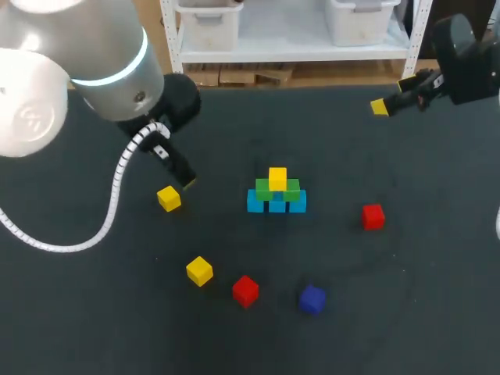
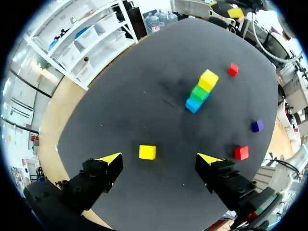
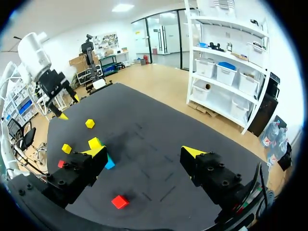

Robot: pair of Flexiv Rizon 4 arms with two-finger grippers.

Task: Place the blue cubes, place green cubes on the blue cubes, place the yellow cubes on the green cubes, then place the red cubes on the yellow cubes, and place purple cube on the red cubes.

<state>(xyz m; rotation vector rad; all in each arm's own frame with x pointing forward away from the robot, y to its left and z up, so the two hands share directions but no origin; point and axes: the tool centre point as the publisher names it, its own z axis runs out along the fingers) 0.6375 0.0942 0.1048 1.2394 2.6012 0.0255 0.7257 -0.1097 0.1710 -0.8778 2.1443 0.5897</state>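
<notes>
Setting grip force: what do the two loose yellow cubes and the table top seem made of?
Farther yellow cube and nearer yellow cube: likely painted wood or hard plastic; crisp edges, even matte colour. Table top: dark matte covering, perhaps fabric; no glare.

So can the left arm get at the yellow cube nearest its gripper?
Likely yes: the left gripper is open and the yellow cube lies just ahead, in line with its gap, nothing close beside it.

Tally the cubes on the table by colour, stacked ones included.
Blue cubes: 3
Green cubes: 2
Yellow cubes: 3
Red cubes: 2
Purple cube: 1
Total: 11
</notes>
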